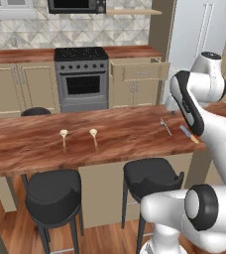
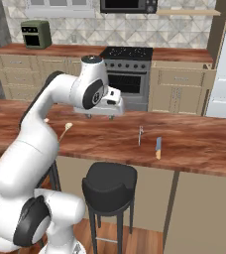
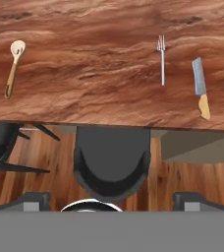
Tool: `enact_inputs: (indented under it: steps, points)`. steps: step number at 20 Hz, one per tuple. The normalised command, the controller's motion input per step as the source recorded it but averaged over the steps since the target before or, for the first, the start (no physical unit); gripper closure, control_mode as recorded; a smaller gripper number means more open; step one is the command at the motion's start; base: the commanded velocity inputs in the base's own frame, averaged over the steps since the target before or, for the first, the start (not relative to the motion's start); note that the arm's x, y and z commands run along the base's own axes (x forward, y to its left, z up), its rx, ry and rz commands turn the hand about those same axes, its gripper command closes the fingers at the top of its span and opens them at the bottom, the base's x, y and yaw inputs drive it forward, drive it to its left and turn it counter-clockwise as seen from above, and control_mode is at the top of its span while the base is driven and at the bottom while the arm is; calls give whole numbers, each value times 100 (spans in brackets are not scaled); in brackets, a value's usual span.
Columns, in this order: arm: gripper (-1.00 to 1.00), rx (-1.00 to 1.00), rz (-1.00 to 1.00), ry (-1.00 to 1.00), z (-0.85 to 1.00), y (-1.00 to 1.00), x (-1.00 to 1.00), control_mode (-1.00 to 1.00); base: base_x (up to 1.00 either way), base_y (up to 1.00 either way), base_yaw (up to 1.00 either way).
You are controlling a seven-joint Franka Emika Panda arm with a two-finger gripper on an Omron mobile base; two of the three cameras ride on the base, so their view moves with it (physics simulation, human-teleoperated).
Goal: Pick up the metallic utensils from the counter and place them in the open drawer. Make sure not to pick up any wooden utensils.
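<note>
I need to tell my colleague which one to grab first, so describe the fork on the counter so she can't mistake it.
Start at the long reddish-brown counter with black stools under its near edge. Toward its right end in the hand view lie two metal pieces side by side. The fork is the thin all-grey one with small tines; the knife beside it has a broad blade and orange-tan handle, and the pale wooden spoon lies far off left.

You see a steel stove (image 1: 81, 79) at top centre, beige cabinets (image 1: 18, 89) beside it, black stools (image 1: 53, 196) on wood floor (image 3: 192, 174) below.
</note>
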Motion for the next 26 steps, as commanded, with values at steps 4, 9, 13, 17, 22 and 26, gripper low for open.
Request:
enact_inputs:
  steps: [4, 9, 13, 17, 22, 26]
  points:
    - [-100, -1, 0, 0, -37, -83, 69, -100, 0, 0, 0]
    - [-100, -4, 1, 0, -65, -7, 79, -100, 0, 0, 0]
    - [-100, -8, 0, 0, -74, 0, 57, -100, 0, 0, 0]
    - [-100, -9, 0, 0, -74, -6, 58, -100, 0, 0, 0]
    - [-100, -1, 0, 1, -51, -12, 67, -100, 0, 0, 0]
    - [-100, 0, 0, 3, -32, -40, 77, -100, 0, 0, 0]
